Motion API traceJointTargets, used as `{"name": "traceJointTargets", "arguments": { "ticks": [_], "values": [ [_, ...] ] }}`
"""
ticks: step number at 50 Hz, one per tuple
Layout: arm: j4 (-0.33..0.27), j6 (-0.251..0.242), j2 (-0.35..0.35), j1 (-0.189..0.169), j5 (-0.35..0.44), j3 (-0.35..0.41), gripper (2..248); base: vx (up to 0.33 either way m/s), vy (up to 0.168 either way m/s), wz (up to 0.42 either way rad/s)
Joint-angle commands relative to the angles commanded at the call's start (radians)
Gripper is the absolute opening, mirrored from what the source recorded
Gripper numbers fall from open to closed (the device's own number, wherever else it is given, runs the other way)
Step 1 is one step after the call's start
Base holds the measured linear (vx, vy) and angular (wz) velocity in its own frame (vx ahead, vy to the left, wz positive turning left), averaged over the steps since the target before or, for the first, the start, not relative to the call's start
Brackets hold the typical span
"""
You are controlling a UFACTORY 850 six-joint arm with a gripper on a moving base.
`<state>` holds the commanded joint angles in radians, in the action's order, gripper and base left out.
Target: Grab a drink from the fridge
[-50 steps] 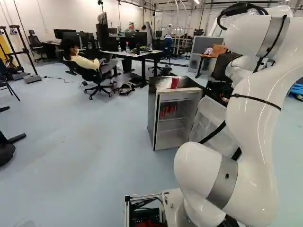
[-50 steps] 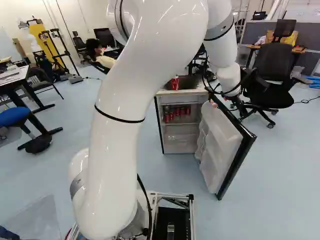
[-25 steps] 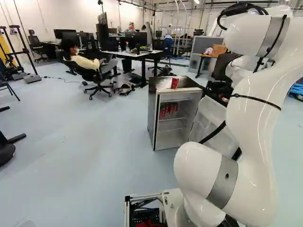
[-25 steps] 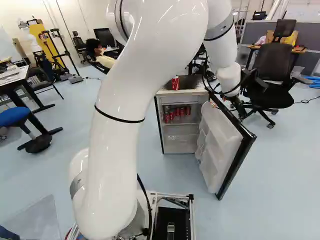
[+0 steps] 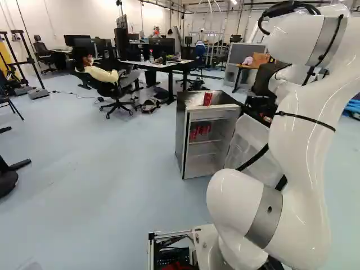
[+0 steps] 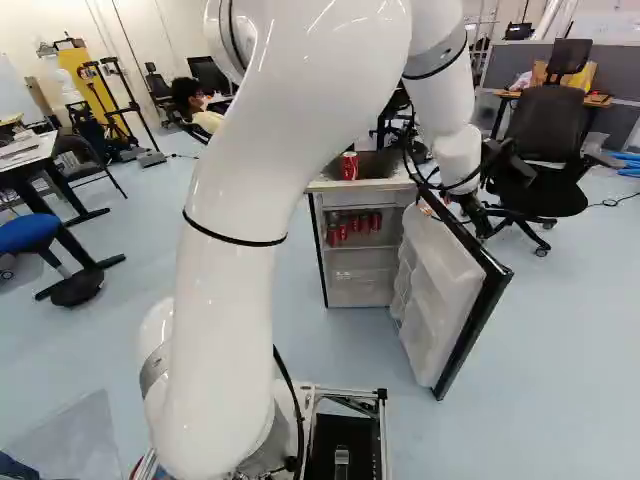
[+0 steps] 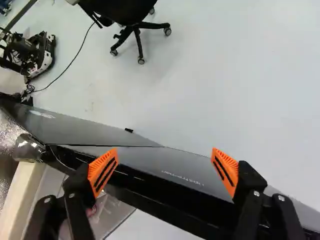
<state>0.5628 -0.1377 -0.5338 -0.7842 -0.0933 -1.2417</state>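
End effector (image 6: 474, 210) by fridge door (image 6: 440, 285), hidden in left base view

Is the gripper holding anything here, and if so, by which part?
Nothing is held: the gripper is open, fingers wide apart, with the fridge door crossing beyond them, ungripped.

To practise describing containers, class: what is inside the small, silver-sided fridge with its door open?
Inside the fridge, cylindrical red cans stand grouped on an upper shelf. The front cans cover whatever stands behind them, so the total is unclear.
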Motion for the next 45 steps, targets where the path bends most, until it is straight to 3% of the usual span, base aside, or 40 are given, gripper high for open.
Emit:
{"name": "traceJointTargets", "arguments": {
  "ticks": [45],
  "values": [
    [0.000,0.000,0.106,0.003,-0.042,0.142,247,0.000,0.000,0.000]
  ]
}}
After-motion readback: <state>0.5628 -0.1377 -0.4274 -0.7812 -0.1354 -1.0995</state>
